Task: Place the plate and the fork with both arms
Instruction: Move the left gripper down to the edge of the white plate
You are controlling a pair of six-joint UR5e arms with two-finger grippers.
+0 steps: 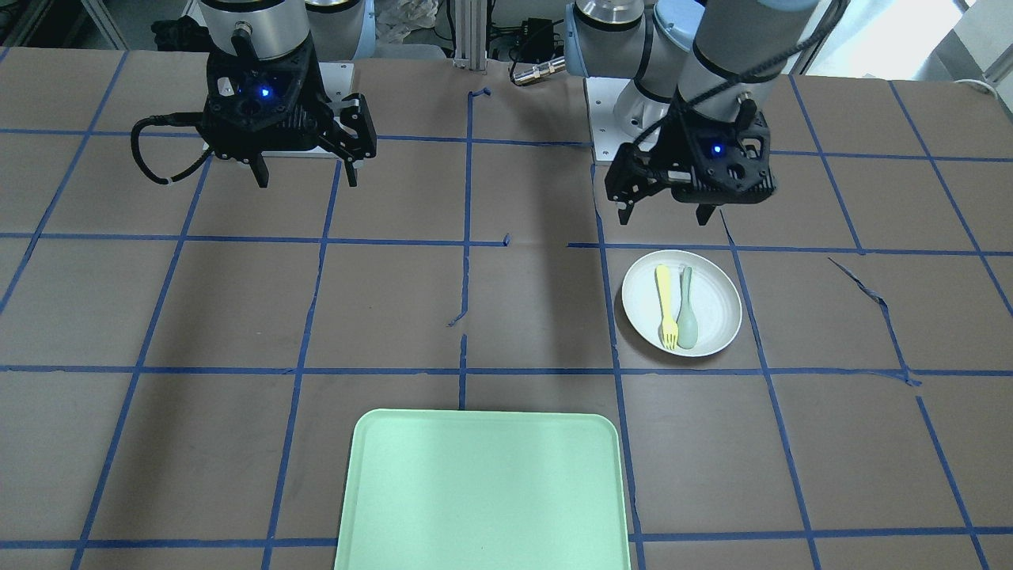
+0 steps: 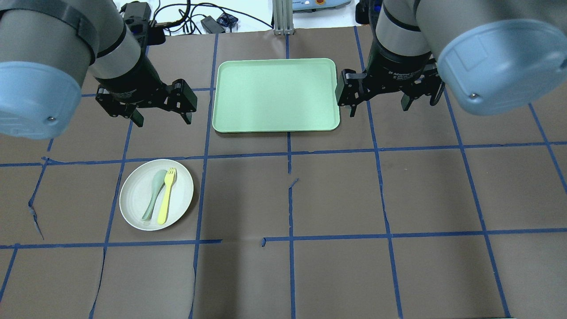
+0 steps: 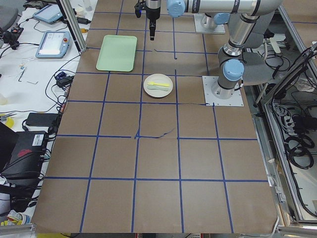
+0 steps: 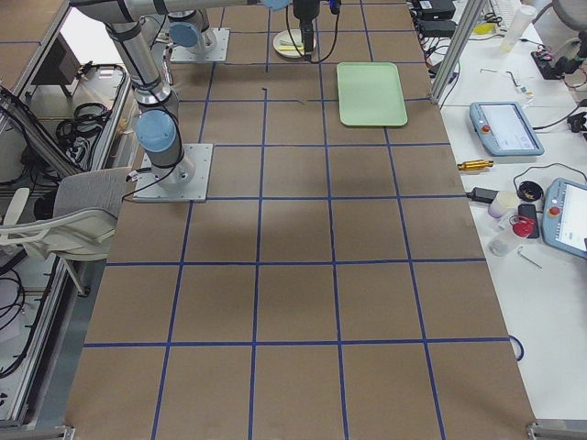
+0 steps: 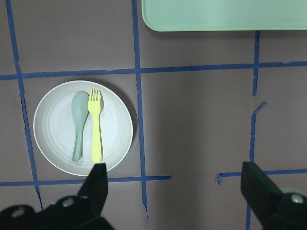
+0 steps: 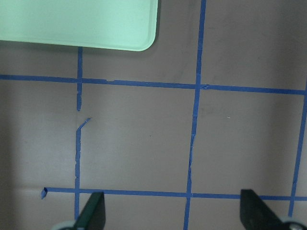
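The table is covered in brown paper with a grid of blue tape. The mint-green tray lies at its far side, between the two grippers. The left gripper hangs above the table with its fingers spread wide, empty. The right gripper hangs off the tray's other end, also spread and empty; the white print on its body is too small to read. The plate sits on the robot's left, nearer the robot than the left gripper, well apart from the tray. On it the grey-green spoon and the fork lie side by side, tines toward the tray
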